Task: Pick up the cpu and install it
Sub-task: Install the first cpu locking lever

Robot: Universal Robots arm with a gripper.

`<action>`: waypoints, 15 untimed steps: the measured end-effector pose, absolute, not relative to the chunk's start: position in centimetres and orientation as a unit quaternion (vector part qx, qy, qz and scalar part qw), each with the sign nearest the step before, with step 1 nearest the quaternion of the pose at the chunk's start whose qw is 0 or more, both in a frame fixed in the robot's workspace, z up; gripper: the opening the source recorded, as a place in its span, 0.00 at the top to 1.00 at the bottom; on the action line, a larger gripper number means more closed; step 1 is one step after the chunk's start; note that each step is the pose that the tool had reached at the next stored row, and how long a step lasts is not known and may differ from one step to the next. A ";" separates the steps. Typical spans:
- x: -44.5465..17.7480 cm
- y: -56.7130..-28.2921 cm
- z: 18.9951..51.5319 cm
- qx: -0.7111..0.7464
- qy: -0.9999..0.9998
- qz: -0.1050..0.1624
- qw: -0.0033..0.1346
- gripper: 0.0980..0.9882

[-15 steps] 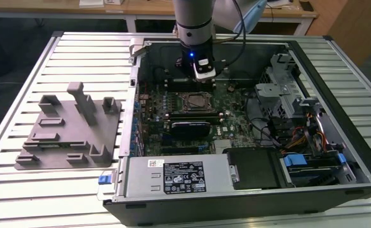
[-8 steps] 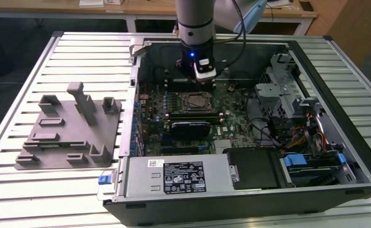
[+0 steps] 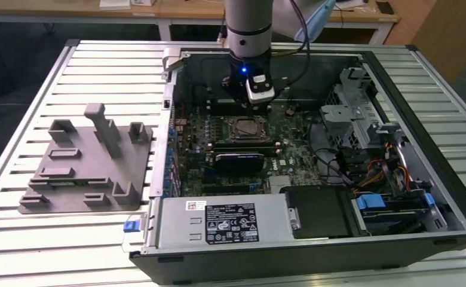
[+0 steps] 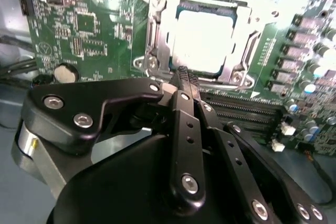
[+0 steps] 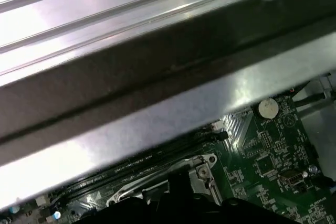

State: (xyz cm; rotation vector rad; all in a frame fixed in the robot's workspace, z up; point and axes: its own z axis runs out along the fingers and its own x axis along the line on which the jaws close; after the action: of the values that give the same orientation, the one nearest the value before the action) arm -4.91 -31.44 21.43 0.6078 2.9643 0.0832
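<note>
The cpu [image 4: 205, 40], a shiny silver square, lies flat inside the metal-framed socket [image 4: 157, 35] on the green motherboard in the second wrist view. My gripper [image 4: 185, 77] hangs just beside the socket's edge, its two black fingers [image 4: 184, 108] pressed together with nothing between them. In the exterior view the gripper [image 3: 253, 97] hovers inside the open computer case, a little behind the socket [image 3: 244, 127]. The first wrist view catches a corner of the socket frame [image 5: 202, 174] under the case wall [image 5: 157, 77].
A grey plastic fixture block [image 3: 89, 161] sits on the slatted table at the exterior view's left. Inside the case are the power supply [image 3: 217, 222], a drive cage [image 3: 361, 122] with cables, memory slots [image 4: 252, 109] and a coin cell [image 4: 65, 73].
</note>
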 end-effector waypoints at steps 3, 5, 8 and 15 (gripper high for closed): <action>-4.9 -31.9 21.4 0.200 0.978 0.022 0.056 0.99; -4.9 -32.3 21.4 0.200 0.978 0.019 0.055 0.99; -4.9 -32.9 21.3 0.200 0.978 0.015 0.053 0.99; -4.9 -34.0 21.2 0.200 0.979 0.012 0.048 0.99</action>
State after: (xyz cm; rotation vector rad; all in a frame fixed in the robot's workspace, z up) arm -4.88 -33.99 21.22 0.6094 2.9831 0.0370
